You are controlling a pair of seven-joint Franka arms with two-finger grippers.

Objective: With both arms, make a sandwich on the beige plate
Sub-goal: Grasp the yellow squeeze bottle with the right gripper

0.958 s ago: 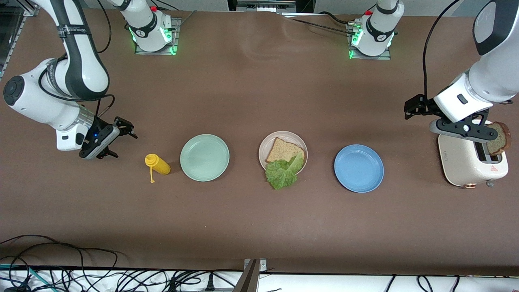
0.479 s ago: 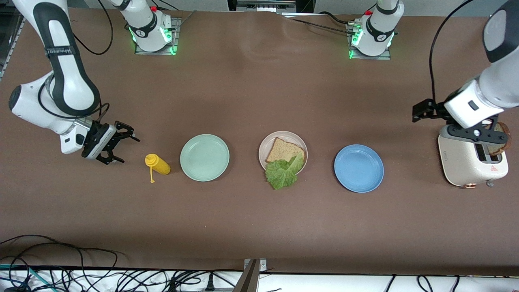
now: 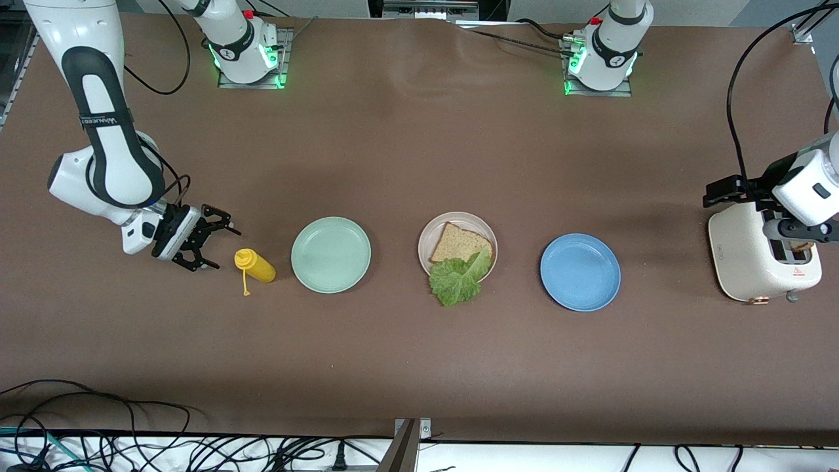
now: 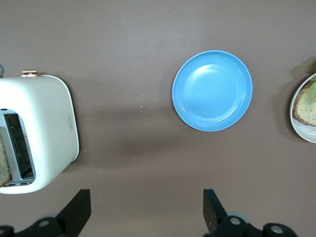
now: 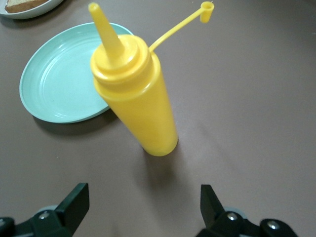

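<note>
Beige plate [image 3: 427,231]: it sits in the middle of the front view, between the mint-green plate [image 3: 331,254] and the blue plate [image 3: 580,271].
Bread slice [image 3: 459,244]: one brown slice lies on the beige plate.
Lettuce leaf [image 3: 455,280]: it lies on the bread's lower edge and hangs over the plate rim onto the table [image 3: 406,144].
Second bread slice [image 4: 4,163]: it stands in a slot of the white toaster [image 3: 741,259] at the right edge of the front view. The left wrist view shows it at its left edge; the front view shows only a small bit of it.
Left gripper [image 3: 796,231]: it hangs over the toaster. In the front view the fingers are hard to see. In the left wrist view the two black fingers [image 4: 78,210] stand wide apart at the bottom and hold nothing.
Right gripper [image 3: 208,237]: it is low over the table at the left of the front view, just beside the yellow squeeze bottle [image 3: 255,265], not touching it. Its fingers are spread and empty.
Yellow bottle, up close: the right wrist view shows it upright, with its small cap [image 5: 207,10] off on a thin strap.
</note>
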